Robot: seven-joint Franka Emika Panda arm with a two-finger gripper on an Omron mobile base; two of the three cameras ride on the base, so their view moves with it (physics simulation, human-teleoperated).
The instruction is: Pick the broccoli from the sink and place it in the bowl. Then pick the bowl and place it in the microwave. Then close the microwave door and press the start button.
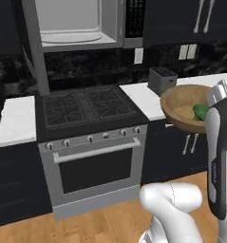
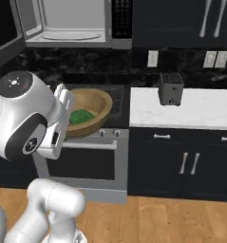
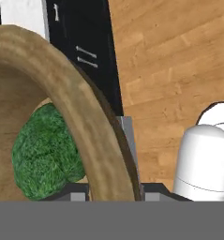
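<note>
Hand view looks straight along the pincer [image 3: 114,190], whose two dark tips stand on either side of the rim of the bowl [image 3: 80,112], one inside and one outside, clamped on the wooden wall. Tucked against the inner side of that rim lies the broccoli [image 3: 45,152], a dense green floret resting on the bowl's floor.

Left base view puts the bowl [image 1: 181,107] in the air, tilted, to the right of the stove [image 1: 89,111] and at about the height of its burners, with the broccoli [image 1: 200,112] showing near the arm's wrist. From the right base view the bowl [image 2: 93,107] hangs in front of the stove's control knobs, its near side hidden by the white arm, and the broccoli [image 2: 80,116] sits low inside it.

Above the stove, the microwave [image 1: 79,21] stands with its light grey inside exposed and the round turntable visible; the microwave door [image 2: 20,19] seems swung open to the left, though it is cut off by the picture's edge. A toaster [image 1: 161,78] stands on the white table [image 1: 141,97] right of the stove, against the dark backsplash.
</note>
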